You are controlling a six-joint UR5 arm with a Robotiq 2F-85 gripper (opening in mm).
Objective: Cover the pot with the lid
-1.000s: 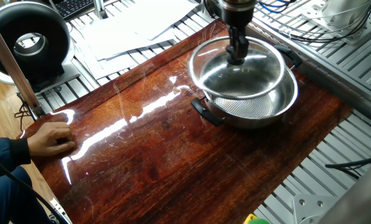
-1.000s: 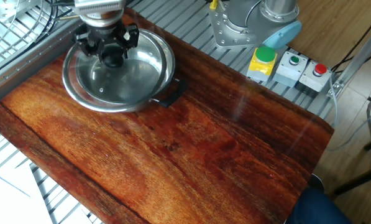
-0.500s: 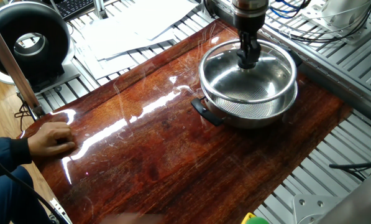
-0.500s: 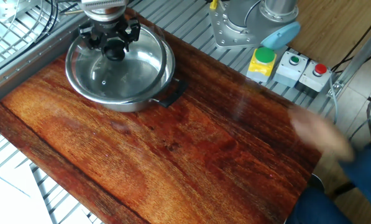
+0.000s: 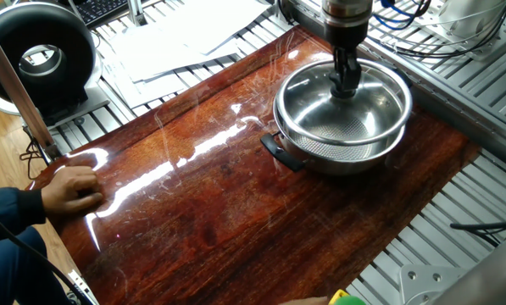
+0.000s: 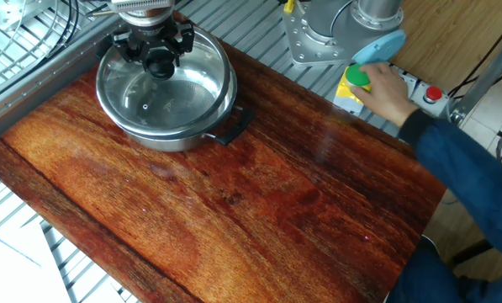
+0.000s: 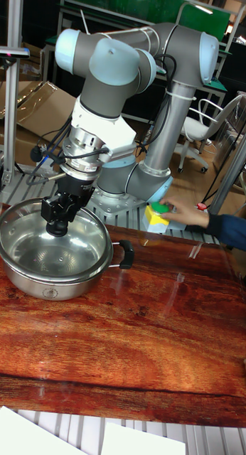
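Observation:
The steel pot [image 5: 337, 158] stands at the far right of the wooden table, one black handle [image 5: 280, 150] pointing toward the table's middle. The clear glass lid [image 5: 308, 100] lies level over the pot's mouth, its rim nearly lined up with the pot's rim. Whether it rests on the rim I cannot tell. My gripper [image 5: 346, 85] comes straight down and is shut on the lid's black knob. The other fixed view shows the same: gripper [image 6: 160, 66], lid [image 6: 179, 94], pot [image 6: 150, 135]. In the tall view the gripper [image 7: 57, 227] holds the knob above the pot [image 7: 45, 284].
A person's hand [image 5: 70, 191] rests on the table's left edge. Another hand [image 6: 383, 84] reaches onto the yellow box with the green button, beside a red button [image 6: 433, 94] and the robot base [image 6: 335, 29]. Papers [image 5: 176, 38] and a black round device [image 5: 41, 55] lie beyond the table.
The gripper carried the lid sideways until it sat centred over the pot. A person's arm came in and reached the green button box.

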